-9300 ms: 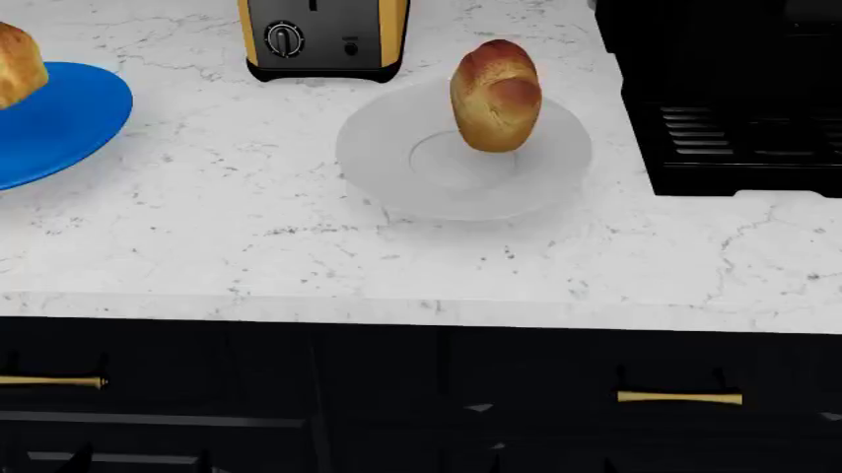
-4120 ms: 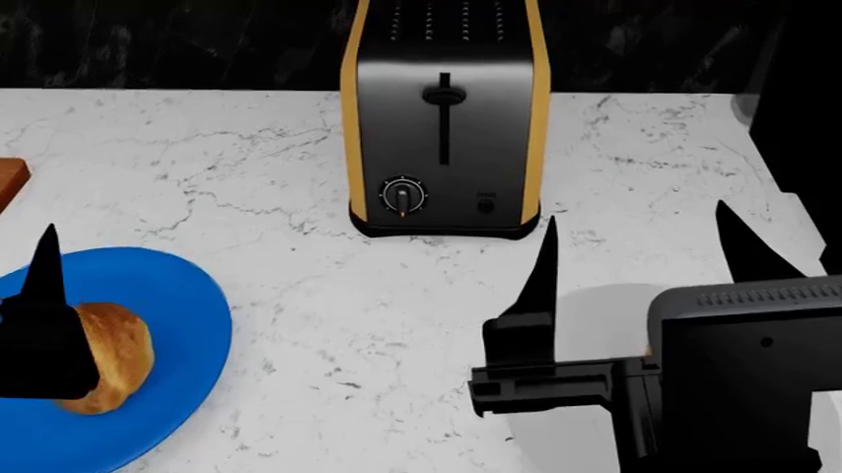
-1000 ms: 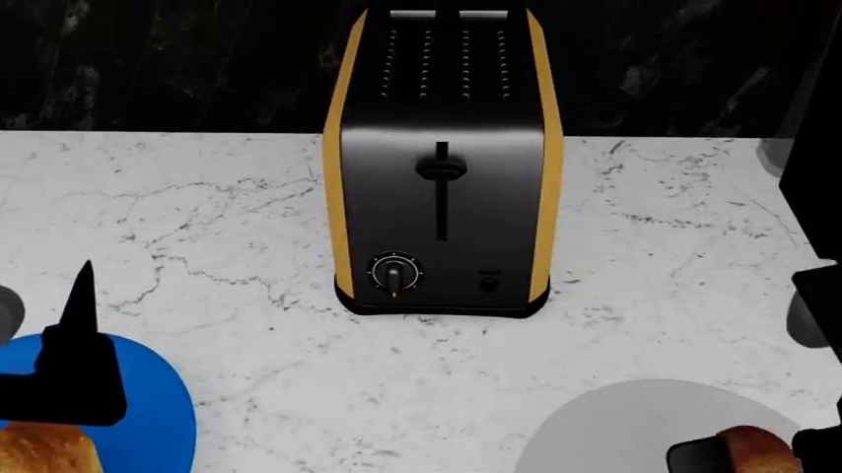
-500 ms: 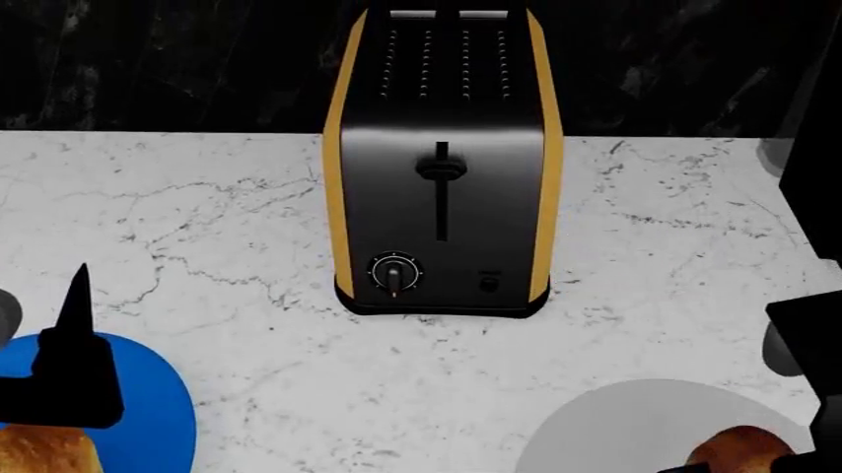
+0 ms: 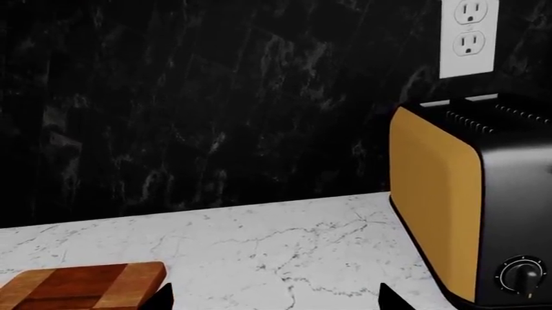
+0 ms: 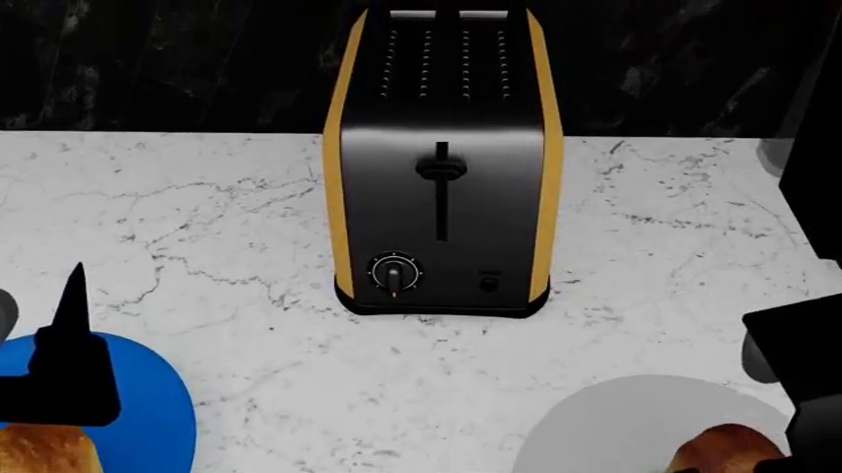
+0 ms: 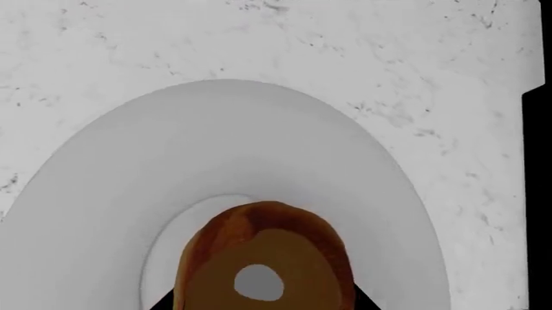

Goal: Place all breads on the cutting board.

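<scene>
One bread (image 7: pixel 267 248) stands upright on the round white plate (image 7: pixel 103 194). My right gripper (image 7: pixel 265 300) is around it, with a finger pressed on each side, shut on it. The same bread (image 6: pixel 721 451) shows at the head view's lower right, beside my right arm (image 6: pixel 796 379). The second bread (image 6: pixel 39 455) lies on the blue plate (image 6: pixel 152 414) at the lower left. One finger (image 6: pixel 69 345) of my left gripper stands just above it. My left gripper (image 5: pixel 276 298) is open and empty over the counter. A corner of the checkered cutting board (image 5: pixel 86 284) shows in the left wrist view.
A black and yellow toaster (image 6: pixel 441 168) stands at the back middle of the white marble counter (image 6: pixel 237 227), and it also shows in the left wrist view (image 5: pixel 470 219). Behind it are a black backsplash and a wall outlet (image 5: pixel 468 35). A dark appliance edge (image 6: pixel 815 148) is at the right.
My right arm has come down and to the left at the white plate, and the bread there has shifted a little to the left. My left gripper has barely moved.
</scene>
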